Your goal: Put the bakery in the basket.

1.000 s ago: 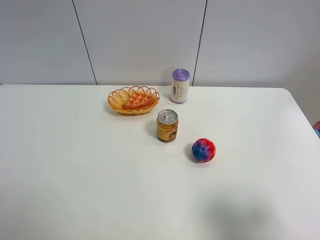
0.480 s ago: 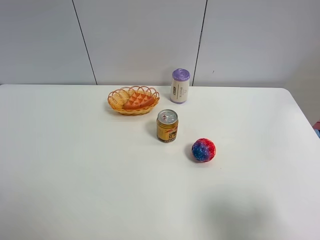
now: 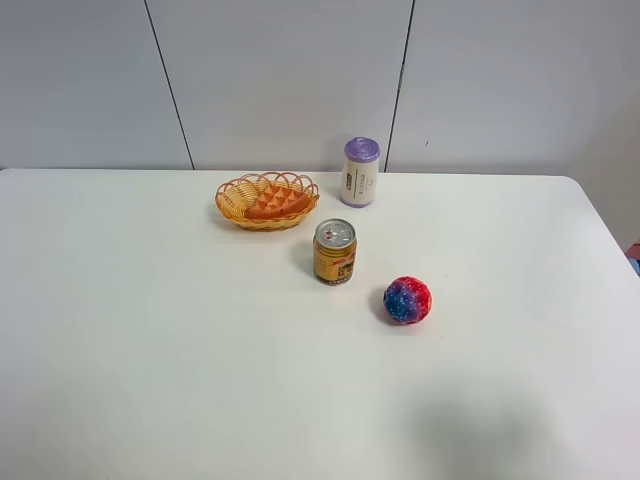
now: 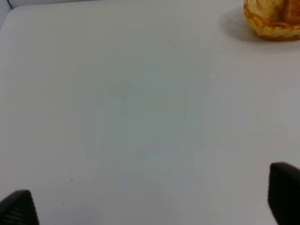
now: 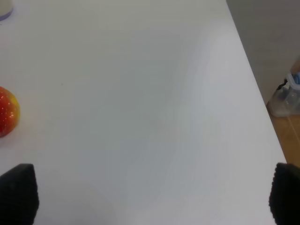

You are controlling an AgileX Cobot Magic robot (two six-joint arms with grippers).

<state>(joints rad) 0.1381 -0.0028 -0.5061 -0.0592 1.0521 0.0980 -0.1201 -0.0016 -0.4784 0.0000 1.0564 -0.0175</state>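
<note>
Over bare worktop (image 3: 150,350), left tool (image 4: 150,201) and right tool (image 5: 150,197) both sit spread wide, holding nothing. Waffle piece (image 3: 277,202) lies inside wicker basket (image 3: 233,192), well apart from both. Task looks done.

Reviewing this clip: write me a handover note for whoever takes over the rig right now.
Left pincer: open, empty, fingertips wide apart above bare table.
Right pincer: open, empty, over the table's right side near the speckled ball.
The bakery, a waffle wedge, lies inside the basket at the back of the table.
Gold can and purple-lidded bottle stand upright, apart from the basket.
Done: bakery is in the basket; neither arm shows in the high view.
Left: nothing visible for this task; just confirm and stop.
</note>
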